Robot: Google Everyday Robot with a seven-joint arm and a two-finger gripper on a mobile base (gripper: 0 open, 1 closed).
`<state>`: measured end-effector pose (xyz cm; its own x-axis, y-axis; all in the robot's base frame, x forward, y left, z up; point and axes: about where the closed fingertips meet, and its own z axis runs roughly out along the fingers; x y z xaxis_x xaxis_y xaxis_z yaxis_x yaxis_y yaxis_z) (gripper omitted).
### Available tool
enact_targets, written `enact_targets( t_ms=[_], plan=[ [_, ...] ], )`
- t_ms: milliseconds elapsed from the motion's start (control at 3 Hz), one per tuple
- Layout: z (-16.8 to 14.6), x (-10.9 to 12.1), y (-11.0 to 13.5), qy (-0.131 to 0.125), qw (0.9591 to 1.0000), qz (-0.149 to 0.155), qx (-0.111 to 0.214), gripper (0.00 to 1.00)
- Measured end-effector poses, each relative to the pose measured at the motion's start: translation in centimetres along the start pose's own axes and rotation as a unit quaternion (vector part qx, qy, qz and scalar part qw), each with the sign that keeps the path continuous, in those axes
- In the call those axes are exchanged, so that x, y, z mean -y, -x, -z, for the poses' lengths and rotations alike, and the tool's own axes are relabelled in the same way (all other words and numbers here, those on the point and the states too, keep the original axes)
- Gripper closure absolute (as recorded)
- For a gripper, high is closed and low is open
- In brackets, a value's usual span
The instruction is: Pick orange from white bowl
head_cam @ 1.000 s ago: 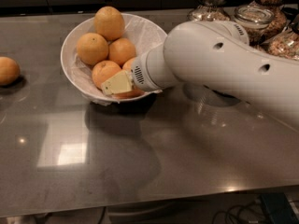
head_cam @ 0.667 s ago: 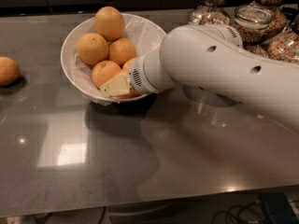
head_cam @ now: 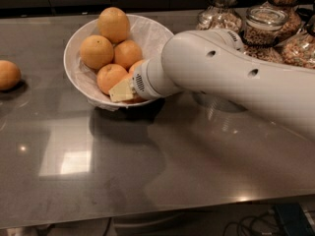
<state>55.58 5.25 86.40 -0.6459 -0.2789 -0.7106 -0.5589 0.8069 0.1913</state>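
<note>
Sitting low inside the white bowl [head_cam: 150, 36], at its near rim, the tool [head_cam: 122, 89] shows only a pale wedge; apart or together, I cannot tell. Just beside it lies the orange [head_cam: 109, 76], round, smooth, deep-coloured. The arm [head_cam: 221, 77] hides the bowl's right side

Cream gripper [head_cam: 121, 89] in white bowl [head_cam: 153, 33] among deep-orange oranges [head_cam: 97, 51]; grey table [head_cam: 147, 176].

dim, warm indoor light from overhead. table [head_cam: 162, 181] carried a pale square glare patch front left and small bright dots near the front edge. dark shadow pooled under white bowl [head_cam: 74, 70]. gripper [head_cam: 121, 89] sat inside the bowl's front, pale against the lit oranges [head_cam: 97, 51]. arm [head_cam: 221, 77] reflected faintly in the tabletop. back wall was near black.
</note>
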Motion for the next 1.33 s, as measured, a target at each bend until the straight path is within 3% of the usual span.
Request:
enact_targets(
  t_ms=[667, 1000, 1333],
  plan=[
    [0.0, 0.0, 0.0, 0.0, 1.0, 0.0, 0.0, 0.84],
    [0.2, -0.1, 0.1, 0.0, 1.0, 0.0, 0.0, 1.0],
    [1.0, -0.6, 0.8, 0.015, 0.9997, 0.019, 0.008, 1.0]
  ],
)
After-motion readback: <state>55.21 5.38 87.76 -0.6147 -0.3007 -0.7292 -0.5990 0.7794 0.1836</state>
